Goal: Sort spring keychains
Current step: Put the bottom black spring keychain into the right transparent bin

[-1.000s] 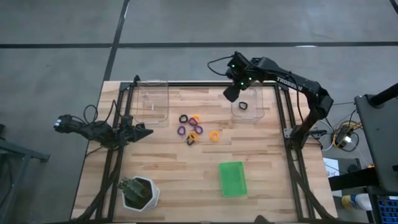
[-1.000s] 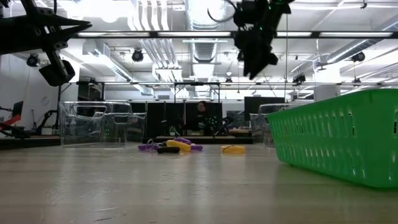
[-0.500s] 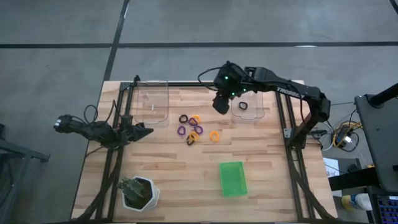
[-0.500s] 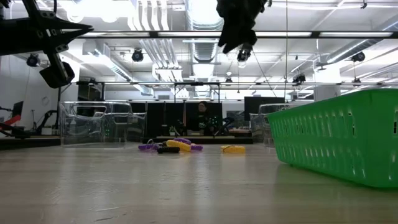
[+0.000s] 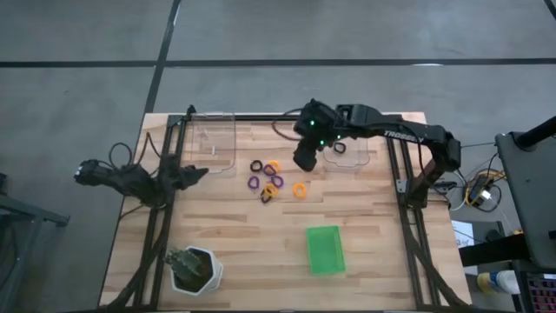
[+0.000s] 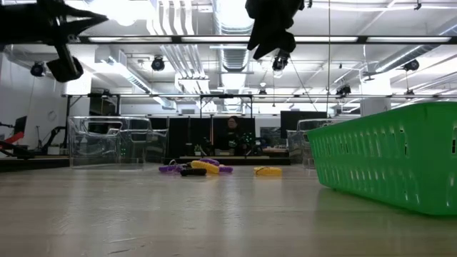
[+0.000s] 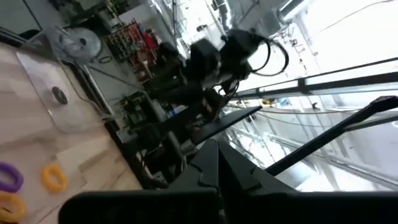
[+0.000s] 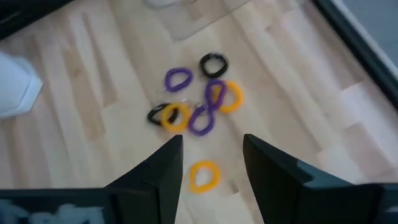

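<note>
Several spring keychains (image 5: 266,180), black, purple and orange, lie clustered on the wooden table; one orange keychain (image 5: 299,189) lies slightly apart. The right wrist view shows the cluster (image 8: 199,99) and the lone orange one (image 8: 203,175). One black keychain (image 5: 339,148) lies in the right clear bin (image 5: 358,162). My right gripper (image 5: 304,159) hangs open and empty above the table, just right of the cluster; it also shows in its wrist view (image 8: 211,168). My left gripper (image 5: 203,171) is shut and empty at the table's left, near the left clear bin (image 5: 215,143).
A green tray (image 5: 325,249) stands toward the near edge, right of centre, and fills the right of the low view (image 6: 385,164). A potted plant (image 5: 193,268) stands at the near left corner. Bare wood lies between the cluster and the tray.
My right gripper has gone from above the right clear bin toward the table's left and a little nearer, ending beside the keychain cluster. My left gripper has swung slightly toward the far edge. The keychains have not moved.
</note>
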